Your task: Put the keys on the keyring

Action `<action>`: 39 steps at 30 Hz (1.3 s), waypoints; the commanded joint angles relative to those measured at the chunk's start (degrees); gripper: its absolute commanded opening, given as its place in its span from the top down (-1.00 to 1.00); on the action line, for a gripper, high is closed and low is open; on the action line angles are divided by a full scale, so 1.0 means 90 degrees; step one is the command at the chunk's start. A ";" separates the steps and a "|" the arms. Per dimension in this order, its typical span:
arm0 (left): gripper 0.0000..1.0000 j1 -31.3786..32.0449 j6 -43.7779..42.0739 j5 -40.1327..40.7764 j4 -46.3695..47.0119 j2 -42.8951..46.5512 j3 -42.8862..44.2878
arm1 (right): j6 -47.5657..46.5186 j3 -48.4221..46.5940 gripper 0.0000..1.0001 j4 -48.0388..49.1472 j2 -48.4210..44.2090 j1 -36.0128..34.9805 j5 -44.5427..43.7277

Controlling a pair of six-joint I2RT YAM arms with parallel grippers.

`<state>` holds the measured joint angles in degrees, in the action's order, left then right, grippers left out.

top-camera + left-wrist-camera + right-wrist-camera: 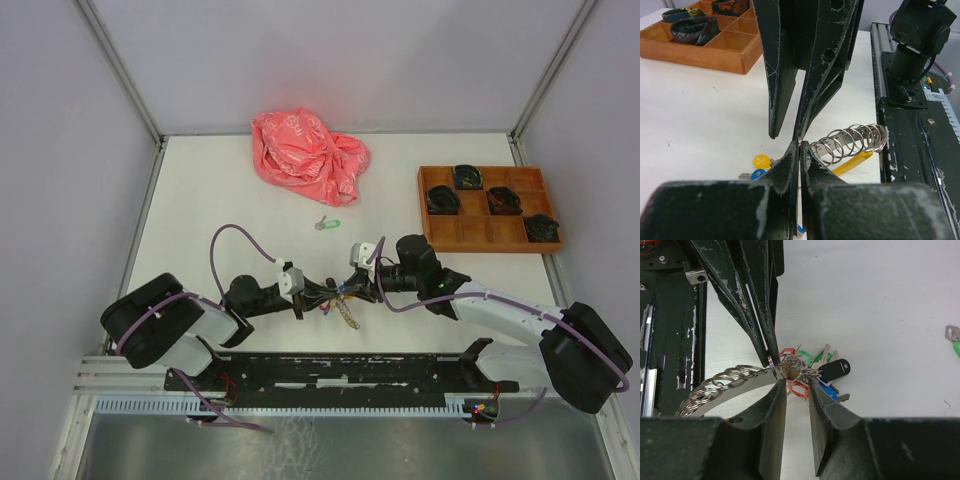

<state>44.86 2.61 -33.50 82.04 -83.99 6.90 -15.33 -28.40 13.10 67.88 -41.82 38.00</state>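
- The left claw [322, 296] and the right claw [349, 291] meet tip to tip over the near middle of the desk [210, 190].
- Left claw: the fingers are pressed together, clamped on one thin wire loop of the keyring [771, 362]. In the left wrist view no gap shows between its fingers [790, 161].
- Right claw [796, 383]: the fingers stand apart. The tangle of rings lies just past its tips, and neither finger visibly presses on it.
- A coiled chain of rings [720, 382] runs from the keyring toward the arm bases and hangs above the desk.
- The bunch on the keyring hangs in the air at the claw tips. It carries a black fob [834, 370], red tags [799, 389], a yellow tag [761, 160] and a blue tag [758, 173].
- Which key belongs to which red tag cannot be told.
- The green-tagged key [326, 224] lies flat on the desk by itself, well apart from both claws, between them and the pink bag [308, 155].
- A wooden tray [485, 248] holding dark items sits at the far right of the desk.
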 commanded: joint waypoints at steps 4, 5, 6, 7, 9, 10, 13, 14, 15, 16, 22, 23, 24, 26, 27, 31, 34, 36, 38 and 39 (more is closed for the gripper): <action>0.95 0.0015 -0.0014 0.0064 0.0527 0.0035 0.0171 | -0.0119 -0.0121 0.35 0.0011 -0.0084 0.0001 -0.0004; 0.95 0.0007 -0.0014 0.0053 0.0527 0.0018 0.0180 | -0.0083 -0.0150 0.35 0.0067 -0.0059 0.0005 0.0080; 0.95 0.0014 -0.0011 0.0029 0.0529 0.0007 0.0188 | -0.0059 -0.0166 0.35 0.0133 -0.0032 -0.0001 0.0135; 0.95 0.0013 -0.0003 0.0006 0.0530 -0.0003 0.0198 | -0.0028 -0.0182 0.35 0.0182 -0.0011 0.0005 0.0193; 0.95 0.0012 0.0003 0.0015 0.0538 -0.0019 0.0205 | -0.0002 -0.0242 0.35 0.0199 0.0020 0.0002 0.0336; 0.95 0.0015 -0.0002 0.0025 0.0538 -0.0012 0.0206 | 0.0009 -0.0271 0.36 0.0188 0.0034 0.0003 0.0398; 0.95 0.0020 -0.0017 0.0058 0.0524 -0.0010 0.0210 | 0.0014 -0.0316 0.37 0.0157 0.0039 0.0008 0.0568; 0.95 0.0009 -0.0025 0.0067 0.0523 -0.0012 0.0210 | 0.0014 -0.0330 0.39 0.0140 0.0042 0.0003 0.0615; 0.95 0.0015 -0.0026 0.0069 0.0527 -0.0009 0.0215 | 0.0014 -0.0346 0.40 0.0110 0.0045 0.0003 0.0666; 0.95 0.0015 -0.0031 0.0077 0.0527 -0.0012 0.0220 | 0.0014 -0.0370 0.41 0.0085 0.0053 0.0008 0.0715; 0.95 0.0014 -0.0005 -0.0011 0.0526 -0.0038 0.0239 | 0.0069 -0.0405 0.52 0.0212 0.0101 0.0002 0.0697; 0.95 0.0015 0.0008 -0.0025 0.0532 -0.0039 0.0240 | 0.0086 -0.0424 0.53 0.0230 0.0122 0.0008 0.0741; 0.95 0.0013 0.0007 -0.0019 0.0536 -0.0046 0.0240 | 0.0108 -0.0448 0.53 0.0233 0.0141 0.0007 0.0789; 0.95 0.0014 0.0010 0.0006 0.0545 -0.0058 0.0240 | 0.0122 -0.0483 0.54 0.0234 0.0179 0.0008 0.0882; 0.95 0.0010 0.0009 0.0025 0.0561 -0.0055 0.0240 | 0.0130 -0.0490 0.54 0.0234 0.0190 0.0008 0.0923; 0.95 0.0007 -0.0027 0.0127 0.0538 -0.0038 0.0222 | 0.0070 -0.0530 0.48 0.0050 0.0221 0.0008 0.1061; 0.95 0.0012 -0.0100 0.0161 0.0426 -0.0003 0.0210 | -0.0111 -0.0575 0.42 -0.0257 0.0221 0.0006 0.1039; 0.95 0.0013 -0.0142 0.0172 0.0335 0.0039 0.0210 | -0.0165 -0.0568 0.42 -0.0326 0.0195 0.0006 0.0970; 0.95 0.0015 -0.0155 0.0159 0.0300 0.0083 0.0208 | -0.0146 -0.0549 0.45 -0.0249 0.0184 0.0008 0.0910; 0.95 0.0010 -0.0156 0.0137 0.0299 0.0099 0.0210 | -0.0135 -0.0549 0.46 -0.0203 0.0194 0.0007 0.0885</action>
<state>44.86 2.57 -33.04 81.73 -84.38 7.22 -15.90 -31.07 10.28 69.93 -41.52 44.82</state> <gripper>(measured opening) 0.043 0.282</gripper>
